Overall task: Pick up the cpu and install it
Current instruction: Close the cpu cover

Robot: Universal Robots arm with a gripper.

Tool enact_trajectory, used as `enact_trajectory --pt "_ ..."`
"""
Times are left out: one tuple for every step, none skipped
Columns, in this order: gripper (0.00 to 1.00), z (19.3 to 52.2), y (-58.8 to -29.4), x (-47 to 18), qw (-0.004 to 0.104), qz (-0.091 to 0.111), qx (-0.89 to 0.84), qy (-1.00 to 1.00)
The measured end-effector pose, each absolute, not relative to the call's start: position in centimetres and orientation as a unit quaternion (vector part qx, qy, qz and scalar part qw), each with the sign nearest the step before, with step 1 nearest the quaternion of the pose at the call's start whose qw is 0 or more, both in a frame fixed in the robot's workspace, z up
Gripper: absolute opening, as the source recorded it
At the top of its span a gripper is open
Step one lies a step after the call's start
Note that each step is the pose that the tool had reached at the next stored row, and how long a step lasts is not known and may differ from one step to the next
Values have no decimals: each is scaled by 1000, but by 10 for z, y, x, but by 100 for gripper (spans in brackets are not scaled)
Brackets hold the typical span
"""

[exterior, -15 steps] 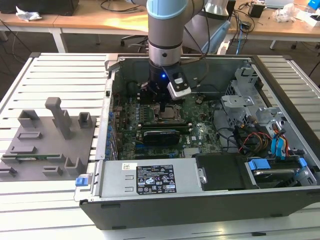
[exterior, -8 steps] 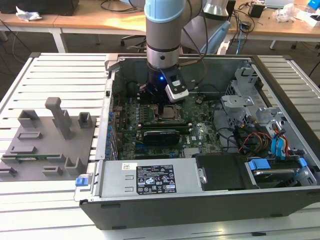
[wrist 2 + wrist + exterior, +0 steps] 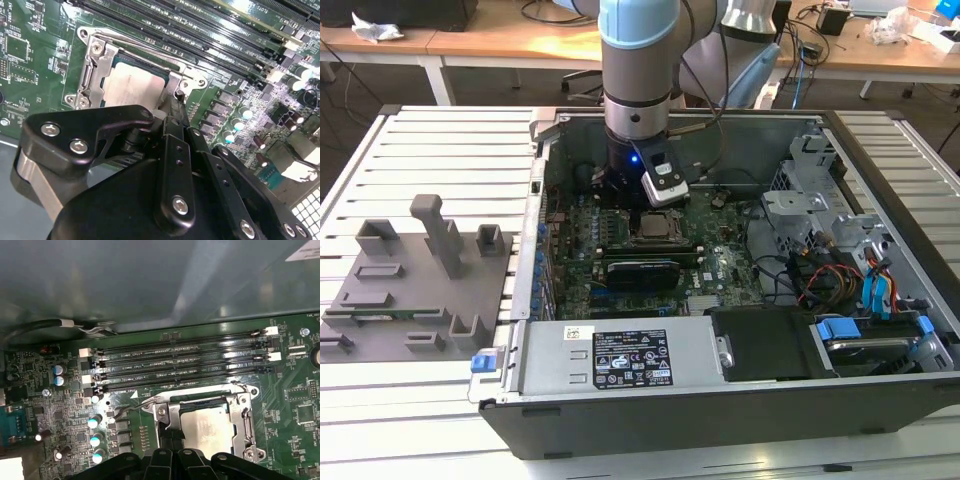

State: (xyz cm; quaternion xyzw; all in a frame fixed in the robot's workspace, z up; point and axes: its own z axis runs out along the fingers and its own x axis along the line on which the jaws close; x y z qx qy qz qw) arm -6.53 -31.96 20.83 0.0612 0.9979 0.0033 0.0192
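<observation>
The cpu (image 3: 132,87) lay seated inside the metal-framed socket (image 3: 92,75) on the motherboard (image 3: 30,60), while the gripper (image 3: 176,102), jaws drawn together and empty, hung just beside the socket's edge.

Cpu (image 3: 132,87) in socket (image 3: 94,65), beside memory slots (image 3: 200,30)

One cpu (image 3: 207,427) in one socket (image 3: 164,412) just ahead of the tool (image 3: 169,441); four memory slots (image 3: 180,365) beyond; perhaps six blue-topped capacitors (image 3: 93,421) beside; one computer case (image 3: 620,420); one grey fixture plate (image 3: 410,300).
</observation>
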Motion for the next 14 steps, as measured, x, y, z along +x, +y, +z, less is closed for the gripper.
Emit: enact_trajectory --pt "11 208 -320 -66 19 3 61 998" --pt "11 208 -320 -68 19 3 61 998" --pt "11 207 -320 -68 19 3 61 998" --pt "11 207 -320 -68 19 3 61 998" --pt "11 206 -320 -68 19 3 61 998" --pt "11 205 -320 -68 19 3 61 998" --pt "11 205 -320 -68 19 3 61 998" --pt "11 204 -320 -68 19 3 61 998" --pt "11 204 -320 -68 19 3 61 998" --pt "11 204 -320 -68 19 3 61 998" --pt "11 204 -320 -68 19 3 61 998" --pt "11 204 -320 -68 19 3 61 998" --pt "11 204 -320 -68 19 3 61 998" --pt "11 204 -320 -68 19 3 61 998"
